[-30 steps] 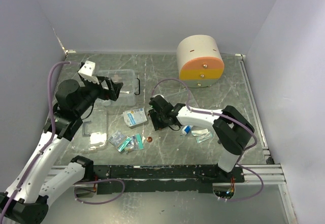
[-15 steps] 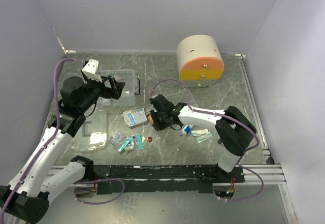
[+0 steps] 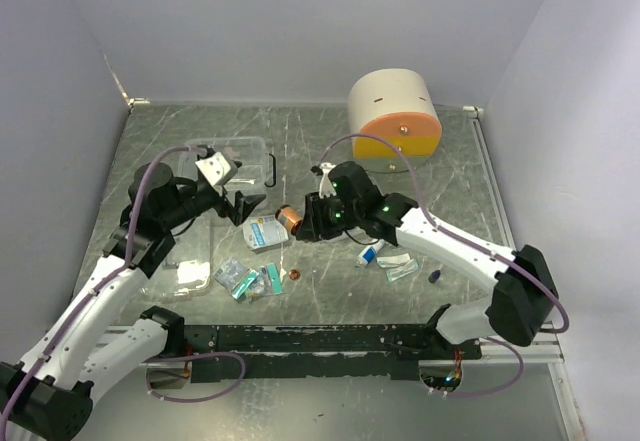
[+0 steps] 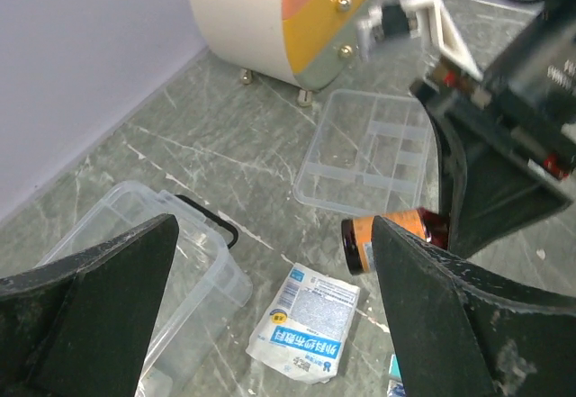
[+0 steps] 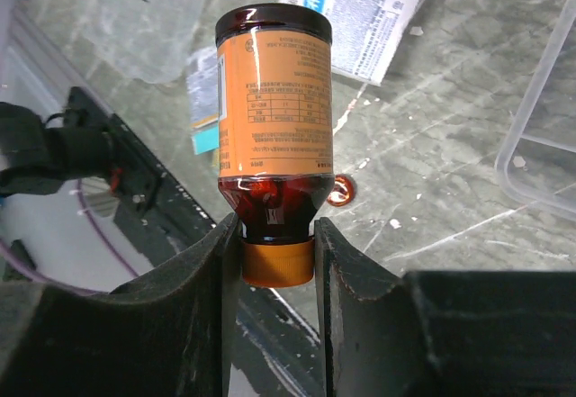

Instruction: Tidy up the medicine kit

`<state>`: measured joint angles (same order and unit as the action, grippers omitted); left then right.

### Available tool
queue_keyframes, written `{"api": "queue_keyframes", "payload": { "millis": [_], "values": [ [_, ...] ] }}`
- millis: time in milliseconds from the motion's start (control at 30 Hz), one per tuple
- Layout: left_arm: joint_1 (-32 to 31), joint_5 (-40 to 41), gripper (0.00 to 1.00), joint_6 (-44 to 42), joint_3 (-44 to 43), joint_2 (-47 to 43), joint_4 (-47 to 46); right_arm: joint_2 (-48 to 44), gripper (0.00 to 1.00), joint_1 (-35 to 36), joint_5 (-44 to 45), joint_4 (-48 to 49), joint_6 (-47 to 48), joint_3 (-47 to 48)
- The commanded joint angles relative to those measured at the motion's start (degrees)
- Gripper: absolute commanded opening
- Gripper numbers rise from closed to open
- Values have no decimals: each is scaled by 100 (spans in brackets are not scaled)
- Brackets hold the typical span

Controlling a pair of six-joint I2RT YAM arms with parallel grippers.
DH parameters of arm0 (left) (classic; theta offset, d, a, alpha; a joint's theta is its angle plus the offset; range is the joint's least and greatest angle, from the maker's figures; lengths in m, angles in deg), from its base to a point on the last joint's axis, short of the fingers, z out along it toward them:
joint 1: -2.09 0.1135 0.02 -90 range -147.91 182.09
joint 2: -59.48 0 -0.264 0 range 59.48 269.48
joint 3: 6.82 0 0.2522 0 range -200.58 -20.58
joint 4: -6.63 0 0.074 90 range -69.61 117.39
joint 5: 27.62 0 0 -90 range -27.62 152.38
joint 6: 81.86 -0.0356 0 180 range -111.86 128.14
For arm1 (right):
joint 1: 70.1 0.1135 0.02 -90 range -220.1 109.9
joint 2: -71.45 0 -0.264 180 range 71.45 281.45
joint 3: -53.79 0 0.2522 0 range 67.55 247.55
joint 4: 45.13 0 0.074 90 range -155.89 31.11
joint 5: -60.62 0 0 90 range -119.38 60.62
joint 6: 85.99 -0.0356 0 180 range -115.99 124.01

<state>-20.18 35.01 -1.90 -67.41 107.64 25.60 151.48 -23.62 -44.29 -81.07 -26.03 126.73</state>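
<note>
Clamping the bottle [image 5: 274, 100] by its cap only, my right pincer [image 5: 276, 235] risked a slip near the medicine kit [image 3: 250, 144]; left pincer [image 4: 274, 235] gaped.

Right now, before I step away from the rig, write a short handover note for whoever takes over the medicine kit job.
Left tool: open, empty, hovering near the white sachet.
Right tool: shut on the amber bottle at its orange cap end, held off the table.
Kit box: open, not empty; its divided tray lies out beside it, nothing visible inside; clear lid lies at near left.
Done: a couple of small items in the box.
Left: bottle, sachet, teal packets and the loose items on the right side go in, then close up.
</note>
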Motion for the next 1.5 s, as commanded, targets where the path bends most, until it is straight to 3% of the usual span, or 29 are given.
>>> {"api": "queue_keyframes", "payload": {
  "millis": [0, 167, 267, 400, 533, 800, 1067, 1333, 1467],
  "values": [
    [-236, -429, 99, -790, 138, 80, -204, -432, 4, -149, -471, 135, -213, 57],
    [-1169, 41, 99, -1654, 81, 377, 319, -653, 4, -303, -955, 83, -118, -68],
    [-2352, 1128, 97, -2307, 72, 527, 648, -656, 4, -371, -1149, -264, -18, 100],
    [-3171, 2362, 98, -2976, 285, 489, 658, -738, 4, -404, -1316, -560, 108, 276],
    [-3485, 2842, 100, -3430, 394, 440, 674, -713, 4, -462, -1375, -768, 266, 306],
    [-4106, 3579, 100, -3877, 80, 1149, 1194, -654, 3, -470, -1758, -855, 395, 320],
    [-4394, 3542, 99, -3933, 143, 1304, 1083, -681, 3, -465, -1933, -699, 246, 201],
    [-4392, 3356, 62, -3916, 98, 1244, 1214, -647, 3, -489, -2165, -663, 75, 260],
    [-4393, 3351, 49, -3849, 179, 1191, 1073, -680, 2, -499, -2200, -610, -82, 289]
  ]
}}
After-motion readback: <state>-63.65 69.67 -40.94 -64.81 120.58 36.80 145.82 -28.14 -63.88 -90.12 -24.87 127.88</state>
